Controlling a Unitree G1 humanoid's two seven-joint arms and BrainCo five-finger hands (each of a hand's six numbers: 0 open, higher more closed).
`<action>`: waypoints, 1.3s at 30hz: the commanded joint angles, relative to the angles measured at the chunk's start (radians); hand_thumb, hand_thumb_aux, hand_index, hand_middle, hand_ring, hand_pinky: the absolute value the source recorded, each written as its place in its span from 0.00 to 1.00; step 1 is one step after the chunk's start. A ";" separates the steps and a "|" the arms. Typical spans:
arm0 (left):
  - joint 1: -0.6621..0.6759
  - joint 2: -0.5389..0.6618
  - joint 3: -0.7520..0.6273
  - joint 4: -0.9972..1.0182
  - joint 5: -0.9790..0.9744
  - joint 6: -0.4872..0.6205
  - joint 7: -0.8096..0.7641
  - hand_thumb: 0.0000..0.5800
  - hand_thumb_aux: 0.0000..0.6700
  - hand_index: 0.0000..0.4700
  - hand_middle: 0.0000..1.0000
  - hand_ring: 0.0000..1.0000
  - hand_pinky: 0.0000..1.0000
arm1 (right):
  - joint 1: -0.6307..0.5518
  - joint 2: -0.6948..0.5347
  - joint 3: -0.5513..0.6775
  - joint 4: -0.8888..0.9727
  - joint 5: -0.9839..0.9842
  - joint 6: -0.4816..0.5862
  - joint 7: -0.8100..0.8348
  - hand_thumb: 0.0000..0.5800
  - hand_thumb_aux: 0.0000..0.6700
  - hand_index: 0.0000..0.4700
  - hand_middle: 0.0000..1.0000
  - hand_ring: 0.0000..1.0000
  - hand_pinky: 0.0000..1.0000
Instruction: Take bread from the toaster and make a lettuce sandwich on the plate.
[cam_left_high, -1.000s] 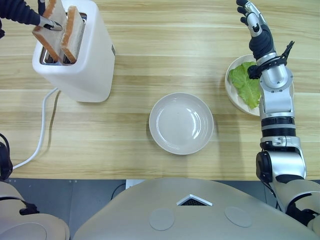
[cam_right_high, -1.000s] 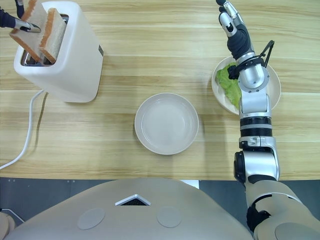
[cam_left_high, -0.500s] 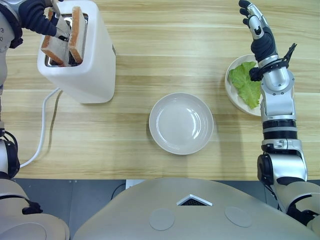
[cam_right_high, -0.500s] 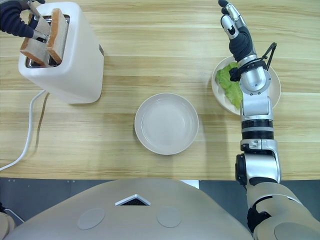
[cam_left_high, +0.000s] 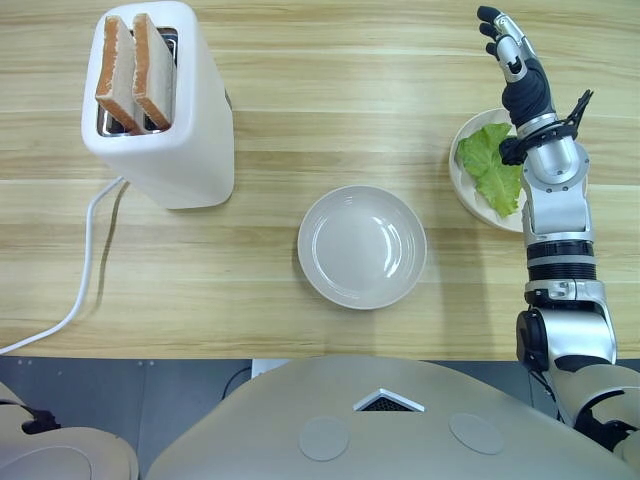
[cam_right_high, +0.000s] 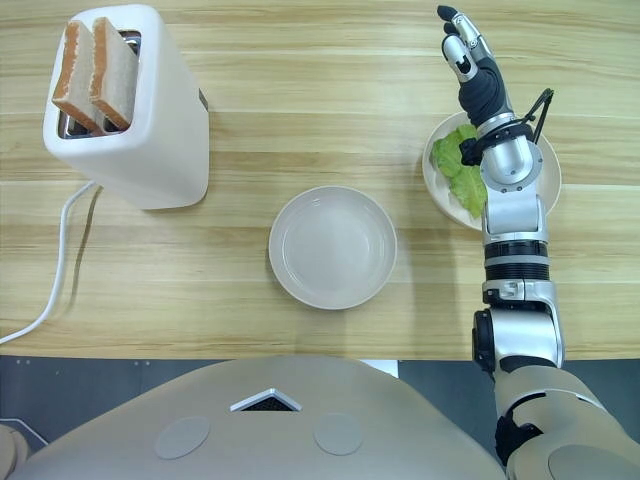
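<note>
Left eye view: two bread slices (cam_left_high: 150, 68) are noted standing in the toaster (cam_left_high: 178, 140), worktop (cam_left_high: 300, 130) far left; plate (cam_left_high: 362, 248) is seen bare at centre. Toaster may be tipped if a slice is pulled askew. Right eye view: right hand (cam_right_high: 468, 62) is held open, empty, past the lettuce (cam_right_high: 456, 168); leaf may be swept off by the arm (cam_right_high: 512, 215) above it

Silver arm (cam_left_high: 556, 205), black right hand (cam_left_high: 517, 64)

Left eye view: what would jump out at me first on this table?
Two bread slices stand up out of the white toaster at the far left. An empty plate sits mid-table, and at the right the robot's right hand is held open beyond a dish of green lettuce.
</note>
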 joint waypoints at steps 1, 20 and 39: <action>0.050 -0.002 -0.013 0.014 -0.007 0.006 -0.015 0.00 0.00 0.00 0.00 0.00 0.00 | -0.001 -0.006 0.009 0.008 -0.011 0.012 0.010 0.00 0.00 0.00 0.00 0.00 0.00; 0.100 -0.020 -0.111 -0.002 0.017 0.034 -0.153 0.00 0.00 0.00 0.00 0.00 0.00 | 0.020 -0.012 0.013 -0.044 -0.021 0.044 0.024 0.00 0.00 0.00 0.00 0.00 0.00; 0.073 -0.025 -0.113 0.010 0.013 0.053 -0.174 0.79 0.55 0.55 0.00 0.00 0.00 | 0.023 -0.012 0.018 -0.040 -0.026 0.051 0.025 0.00 0.00 0.00 0.00 0.00 0.00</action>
